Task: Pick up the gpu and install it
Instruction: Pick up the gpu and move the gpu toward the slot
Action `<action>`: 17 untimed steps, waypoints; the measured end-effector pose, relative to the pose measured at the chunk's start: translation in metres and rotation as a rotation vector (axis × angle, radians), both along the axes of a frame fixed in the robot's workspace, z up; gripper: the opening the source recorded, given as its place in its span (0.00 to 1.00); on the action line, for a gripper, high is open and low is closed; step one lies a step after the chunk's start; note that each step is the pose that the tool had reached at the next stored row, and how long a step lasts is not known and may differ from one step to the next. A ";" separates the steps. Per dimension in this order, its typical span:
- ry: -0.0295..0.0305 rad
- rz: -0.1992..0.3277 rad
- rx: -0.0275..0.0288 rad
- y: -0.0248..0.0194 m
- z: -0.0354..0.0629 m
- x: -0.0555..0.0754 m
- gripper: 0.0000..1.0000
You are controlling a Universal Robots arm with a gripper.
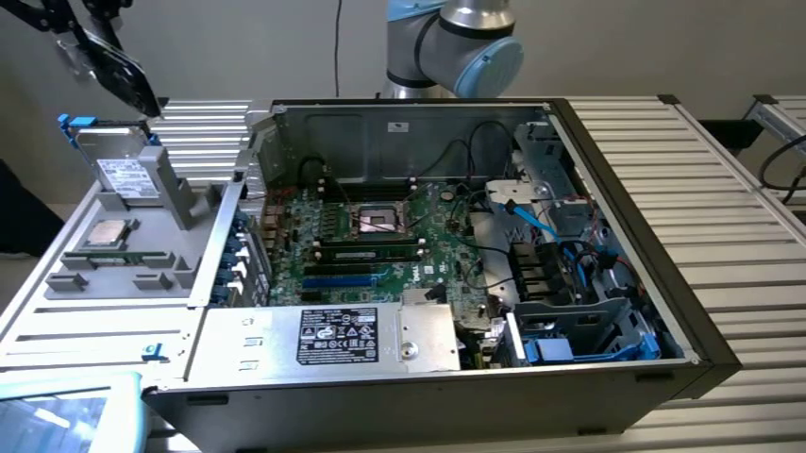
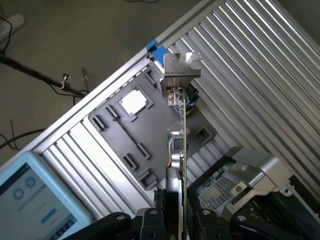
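My gripper (image 1: 78, 28) hangs high at the exterior view's far left, shut on the gpu (image 1: 126, 80), which shows as a dark flat card tilting down and away from the fingers. In the wrist view the gpu (image 2: 182, 135) stands edge-on, its silver end bracket (image 2: 180, 70) at the far tip, clamped between my fingers (image 2: 160, 212). The card is in the air above the grey parts tray (image 1: 75, 283), well off from the open computer case (image 1: 629, 236). The motherboard (image 1: 377, 245) with its blue expansion slots (image 1: 340, 280) lies exposed inside the case.
On the tray a silver white-labelled drive (image 1: 126, 175) stands upright, with a square chip (image 1: 108, 233) and a thin memory stick (image 1: 126, 256) nearby. A tablet (image 1: 63, 415) lies at the front corner. A power supply (image 1: 340, 335), drive cages and blue cables (image 1: 542, 222) crowd the case.
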State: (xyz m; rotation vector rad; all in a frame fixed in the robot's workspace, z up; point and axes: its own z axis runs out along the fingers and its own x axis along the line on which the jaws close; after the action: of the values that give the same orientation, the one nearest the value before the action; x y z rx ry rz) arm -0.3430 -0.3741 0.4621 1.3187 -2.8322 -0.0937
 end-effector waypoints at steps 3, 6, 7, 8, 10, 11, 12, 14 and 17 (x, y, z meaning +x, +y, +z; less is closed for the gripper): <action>0.0001 0.056 0.0000 0.0000 0.0000 0.000 0.28; 0.0000 0.110 0.0000 0.0000 0.0000 0.000 0.28; 0.0001 0.129 0.0000 0.0000 0.0000 0.000 0.28; 0.0001 0.147 0.0001 0.0000 0.0000 0.000 0.28; 0.0001 0.183 0.0000 0.0000 0.0000 0.000 0.28; 0.0001 0.201 0.0000 0.0000 0.0000 0.000 0.28; 0.0001 0.219 0.0000 0.0000 0.0000 0.000 0.28; 0.0001 0.255 0.0000 0.0000 0.0000 0.000 0.28; 0.0001 0.310 0.0000 0.0000 0.0000 0.000 0.28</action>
State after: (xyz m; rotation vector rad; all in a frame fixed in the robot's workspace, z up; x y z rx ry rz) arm -0.3430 -0.3741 0.4621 1.7351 -2.5871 -0.0885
